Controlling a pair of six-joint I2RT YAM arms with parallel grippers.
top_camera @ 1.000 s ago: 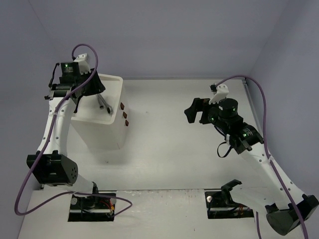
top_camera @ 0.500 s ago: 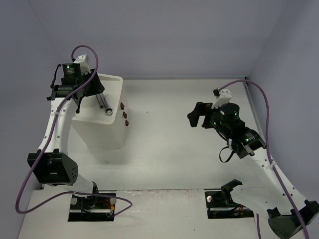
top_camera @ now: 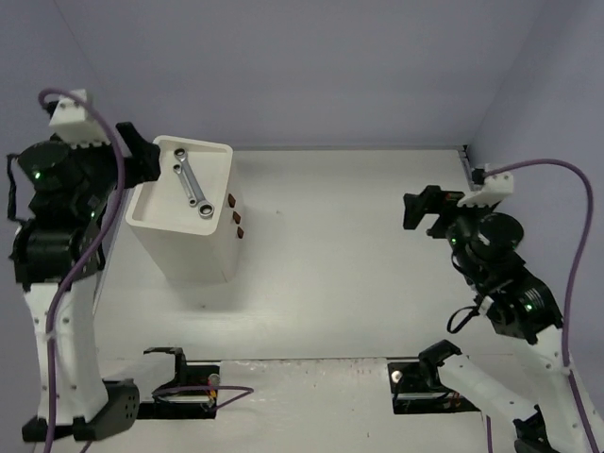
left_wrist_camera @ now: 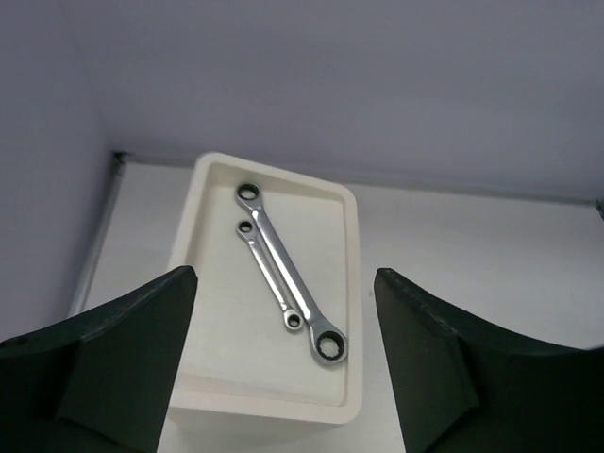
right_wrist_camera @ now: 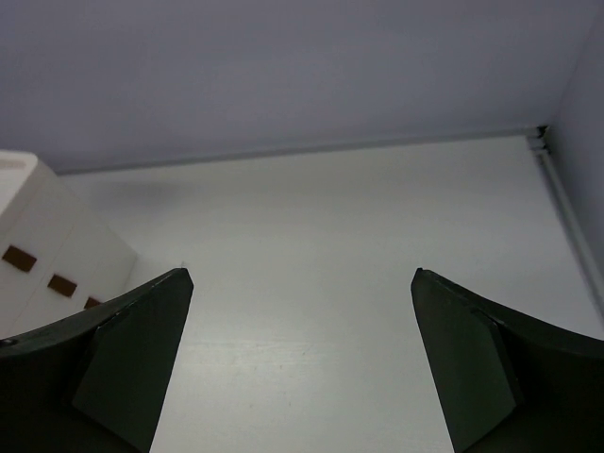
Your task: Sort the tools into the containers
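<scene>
The container, a tall white box (top_camera: 184,247), stands at the left of the table with a shallow tray top (left_wrist_camera: 217,311). Two silver wrenches lie side by side in that tray, a long one (left_wrist_camera: 288,274) and a shorter one (left_wrist_camera: 267,274), also seen from above as wrenches (top_camera: 192,184). My left gripper (top_camera: 142,162) hangs open above and to the left of the tray, holding nothing; its wrist view looks down on the wrenches between its fingers (left_wrist_camera: 113,349). My right gripper (top_camera: 427,209) is open over bare table at the right, empty.
Three small brown drawer handles (top_camera: 236,217) sit on the box's right face, seen also in the right wrist view as handles (right_wrist_camera: 61,283). Walls close in the table at the back and both sides. No other tools show.
My left gripper has opened and pulled up and left off the tray, leaving two wrenches lying there. The right arm has drawn back to the right.
</scene>
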